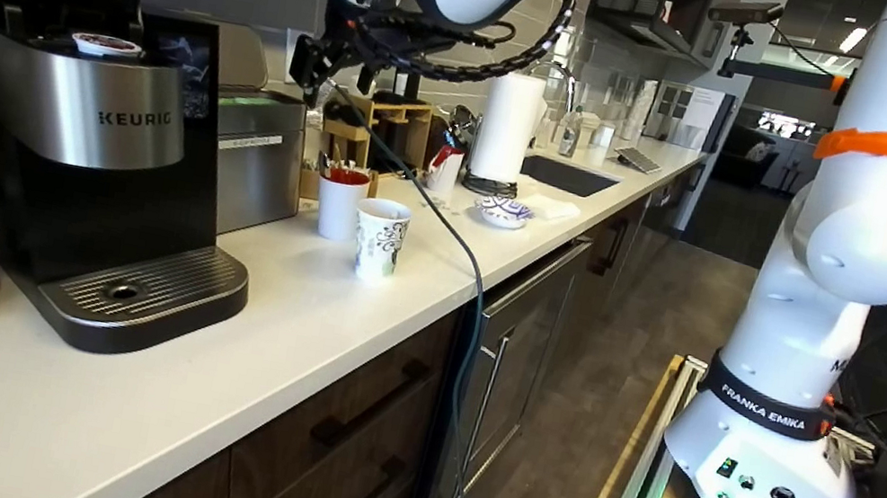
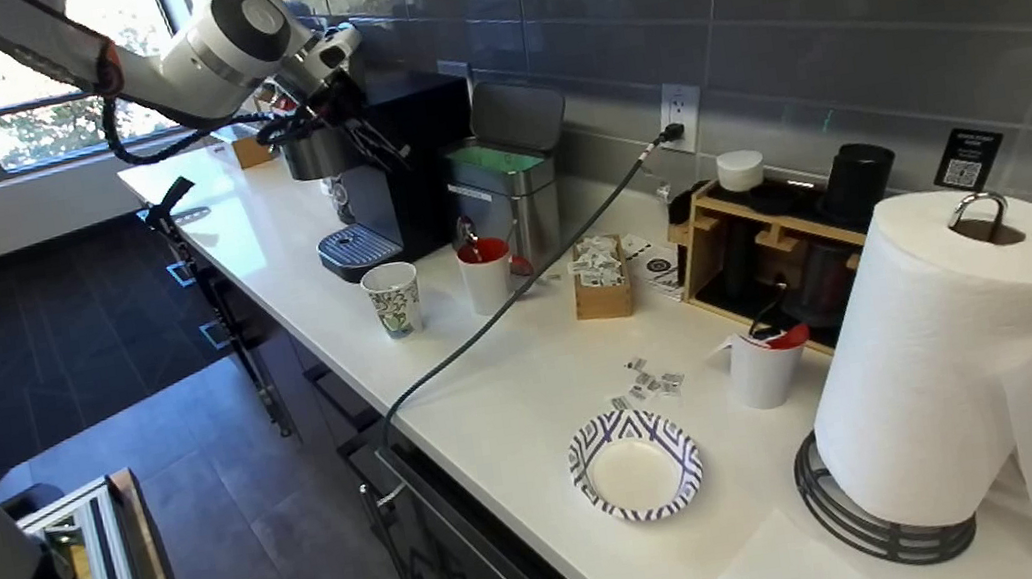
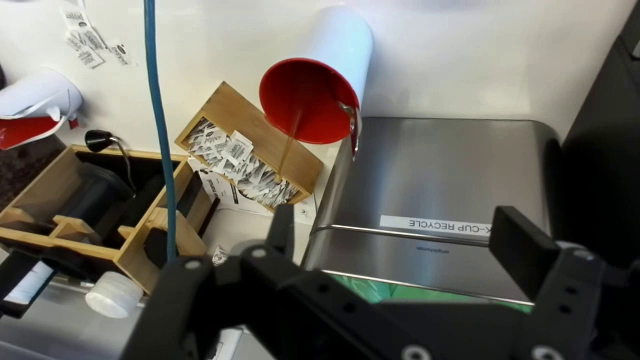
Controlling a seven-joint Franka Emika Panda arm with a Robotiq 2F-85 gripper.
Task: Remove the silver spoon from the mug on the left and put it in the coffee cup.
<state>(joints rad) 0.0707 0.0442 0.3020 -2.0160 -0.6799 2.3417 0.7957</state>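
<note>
Hanging with jaws apart and empty, the gripper (image 3: pixel 398 227) looks readied for the spoon (image 2: pixel 469 231), propped in the mug (image 2: pixel 488 287) against its rim. The cup (image 2: pixel 395 302) stands nearer the front edge of the worktop (image 2: pixel 509 381).

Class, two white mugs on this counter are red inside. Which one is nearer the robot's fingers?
The mug beside the steel bin, with a silver spoon sticking out. The other mug, by the paper towel roll, is farther from the fingers.
</note>
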